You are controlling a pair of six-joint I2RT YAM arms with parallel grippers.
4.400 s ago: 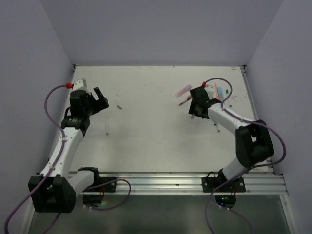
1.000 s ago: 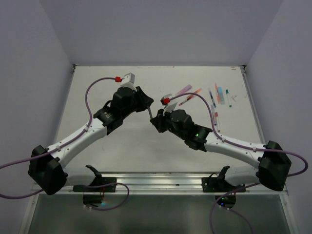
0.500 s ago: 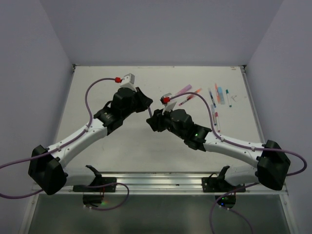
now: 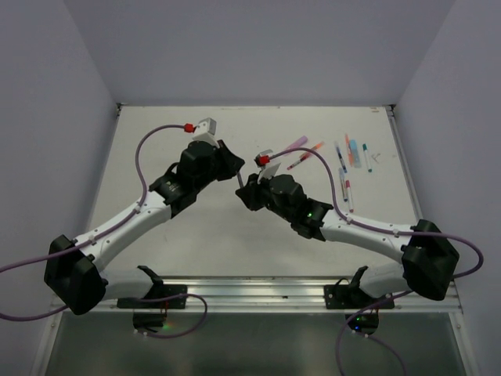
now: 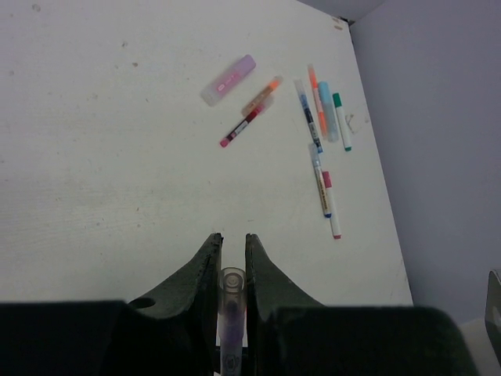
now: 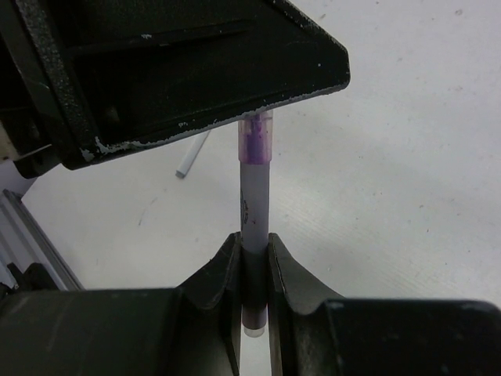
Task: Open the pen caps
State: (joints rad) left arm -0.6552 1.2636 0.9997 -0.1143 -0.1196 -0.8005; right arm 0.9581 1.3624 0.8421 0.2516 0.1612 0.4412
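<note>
One pen [image 6: 253, 204] with a pale grey body is held in the air between both grippers over the middle of the table [image 4: 196, 235]. My left gripper [image 5: 232, 241] is shut on its clear pen cap [image 5: 232, 286], which shows purple inside. My right gripper [image 6: 252, 237] is shut on the dark lower end of the pen's body. In the right wrist view the cap [image 6: 256, 137] runs up under the left gripper's fingers [image 6: 196, 78]. From above, the left gripper [image 4: 235, 171] and the right gripper [image 4: 246, 188] meet tip to tip.
Several more pens lie at the back right: a pale pink one [image 5: 228, 80], an orange-red one [image 5: 261, 95], blue and teal ones [image 5: 325, 117] and a white-bodied one [image 5: 322, 188]. A thin white pen [image 6: 193, 153] lies on the table below the held pen.
A few seconds ago the arms were apart, the right one over the pens at the back right. Now both hold one pen at the centre. In the last second the right gripper crept slightly toward the left one.
</note>
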